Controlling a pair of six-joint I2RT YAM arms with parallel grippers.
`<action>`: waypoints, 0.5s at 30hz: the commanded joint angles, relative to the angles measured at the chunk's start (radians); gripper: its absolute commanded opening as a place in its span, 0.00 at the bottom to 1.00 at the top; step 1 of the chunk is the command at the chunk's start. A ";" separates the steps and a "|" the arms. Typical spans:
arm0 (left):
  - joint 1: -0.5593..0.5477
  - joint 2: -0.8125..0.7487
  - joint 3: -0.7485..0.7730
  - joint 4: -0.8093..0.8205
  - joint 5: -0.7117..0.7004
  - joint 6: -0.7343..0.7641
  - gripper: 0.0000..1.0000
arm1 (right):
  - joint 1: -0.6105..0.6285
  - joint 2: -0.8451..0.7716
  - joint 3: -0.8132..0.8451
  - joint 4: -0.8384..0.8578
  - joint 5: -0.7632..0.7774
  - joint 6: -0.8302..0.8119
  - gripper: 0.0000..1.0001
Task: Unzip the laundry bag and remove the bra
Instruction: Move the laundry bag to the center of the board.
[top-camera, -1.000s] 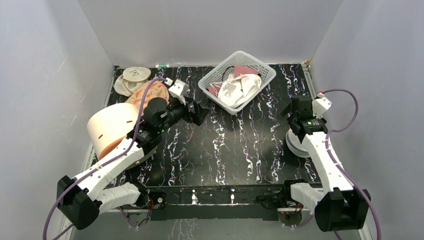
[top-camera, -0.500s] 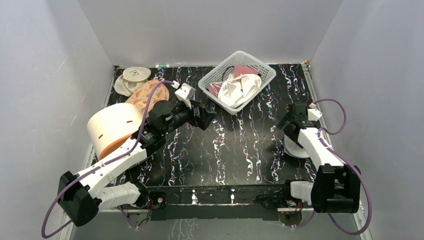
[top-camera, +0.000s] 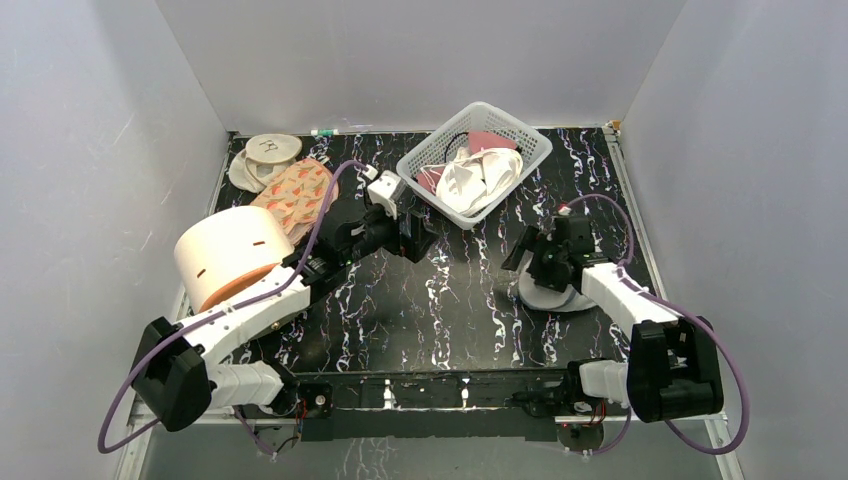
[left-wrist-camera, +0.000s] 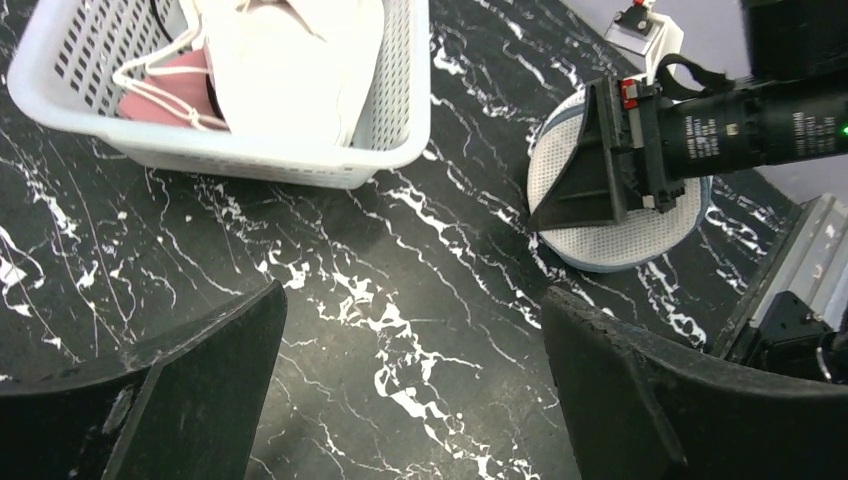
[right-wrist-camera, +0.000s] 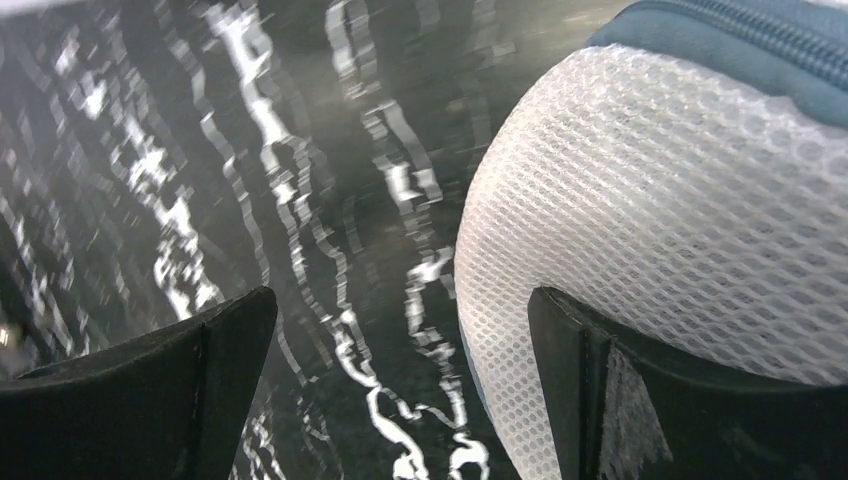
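Note:
The laundry bag (top-camera: 556, 297) is a round white mesh case with a blue zipper rim, lying on the black marbled table right of centre. It also shows in the left wrist view (left-wrist-camera: 625, 238) and fills the right of the right wrist view (right-wrist-camera: 650, 200). My right gripper (top-camera: 527, 258) is open over the bag's left edge (right-wrist-camera: 400, 390), with one finger (right-wrist-camera: 690, 400) against the mesh and the other over the table. My left gripper (top-camera: 420, 238) is open and empty above bare table near the centre (left-wrist-camera: 415, 390). The bra is hidden.
A white lattice basket (top-camera: 530, 150) with white cloth and red items stands at the back, also in the left wrist view (left-wrist-camera: 400, 110). A cream cylinder with an orange base (top-camera: 225, 255), peach floral pads (top-camera: 298, 190) and a cream disc (top-camera: 270, 148) are at the left.
My right gripper has swung left toward the table's centre and the laundry bag has shifted left with it. My left gripper has moved down a little.

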 joint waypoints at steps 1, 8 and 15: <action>-0.005 0.018 0.022 -0.009 -0.010 0.030 0.98 | 0.133 0.005 0.009 0.073 -0.190 -0.031 0.98; -0.005 -0.007 0.018 -0.026 -0.067 0.078 0.98 | 0.368 0.014 0.067 0.190 -0.388 0.023 0.98; -0.005 -0.101 -0.040 0.021 -0.175 0.093 0.98 | 0.480 0.007 0.260 -0.010 -0.274 -0.039 0.98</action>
